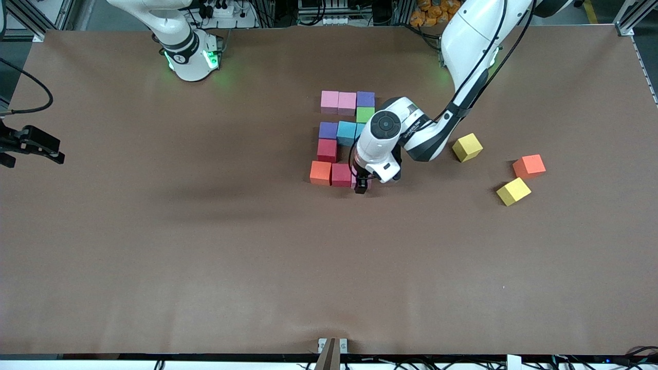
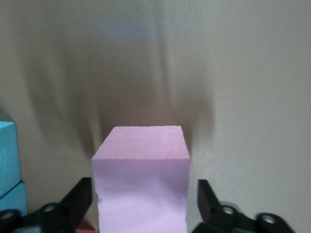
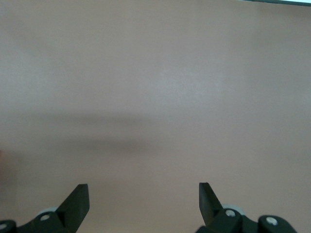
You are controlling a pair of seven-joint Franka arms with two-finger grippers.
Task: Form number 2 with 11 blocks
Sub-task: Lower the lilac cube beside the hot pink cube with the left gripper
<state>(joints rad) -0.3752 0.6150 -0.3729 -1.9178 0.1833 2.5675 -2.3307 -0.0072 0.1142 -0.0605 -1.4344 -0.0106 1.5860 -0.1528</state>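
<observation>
Front view: the left tool (image 1: 362, 183) sits low at the end of the 2's (image 1: 343, 136) bottom row. Left wrist view: fingers (image 2: 80, 196) spread, seemingly just clear of a pink block (image 2: 141, 177), light matte foam; grip flat opposite faces. Right wrist view: the right tool (image 3: 143, 201) waits, spread over bare bench (image 3: 160, 73).

A brown table (image 1: 205, 246) fills the view. Toward the left arm's end lie three loose cubes, two of them close together. One yellow cube (image 1: 467, 147) sits farthest from the front camera. An orange cube (image 1: 529, 166) lies nearer and closer to the table's end. A second yellow cube (image 1: 513, 191) is nearest the camera, just beside the orange one. All three sit turned at an angle to the table's edges.
</observation>
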